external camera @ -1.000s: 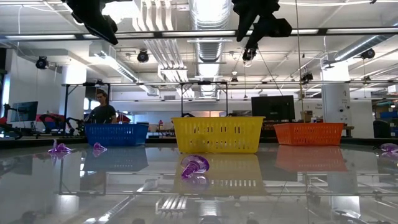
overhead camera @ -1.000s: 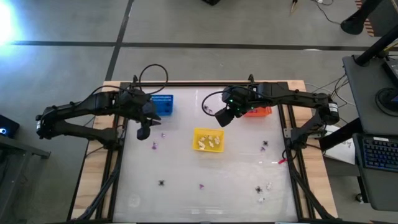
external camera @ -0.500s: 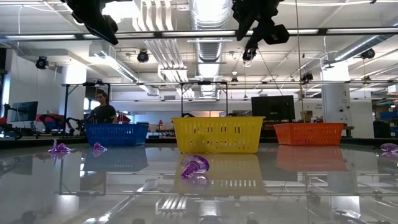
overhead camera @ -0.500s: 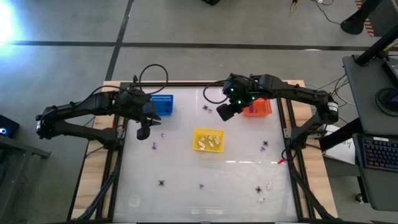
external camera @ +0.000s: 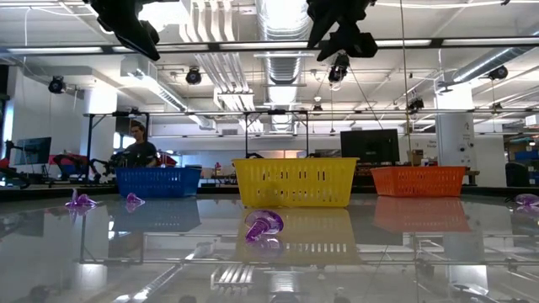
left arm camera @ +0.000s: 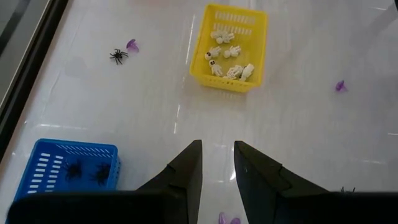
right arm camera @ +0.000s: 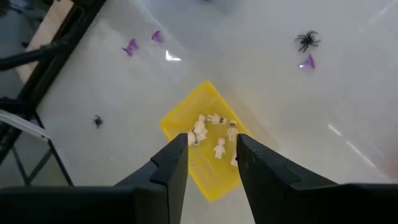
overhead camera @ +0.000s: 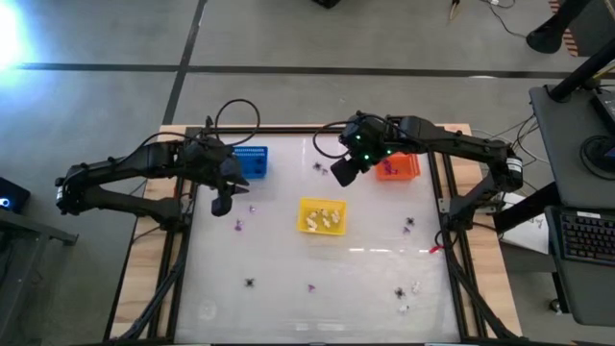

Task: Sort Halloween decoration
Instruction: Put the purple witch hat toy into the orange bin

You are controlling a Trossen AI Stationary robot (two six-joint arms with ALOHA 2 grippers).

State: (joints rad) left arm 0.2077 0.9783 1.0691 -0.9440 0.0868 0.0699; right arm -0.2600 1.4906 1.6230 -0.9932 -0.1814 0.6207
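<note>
- Partly sorted: cream skeleton figures (left arm camera: 227,61) lie in the yellow mesh basket (overhead camera: 321,215), and two black spiders (left arm camera: 87,171) in the blue basket (left arm camera: 43,163).
- Left: purple trinkets (overhead camera: 240,225) and spiders (overhead camera: 250,283) scattered on the glossy white table (overhead camera: 365,269).
- The orange basket's (overhead camera: 396,168) contents are hidden, perhaps purple.
- The right gripper (right arm camera: 212,149) hangs high near the orange basket, the left gripper (left arm camera: 217,155) near the blue; both have fingers slightly apart and empty.

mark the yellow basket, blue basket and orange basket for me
yellow basket (overhead camera: 321,231), high view, on its near rim.
blue basket (overhead camera: 253,152), high view, on its far rim.
orange basket (external camera: 418,181), low view, on the middle of its mesh front wall.
</note>
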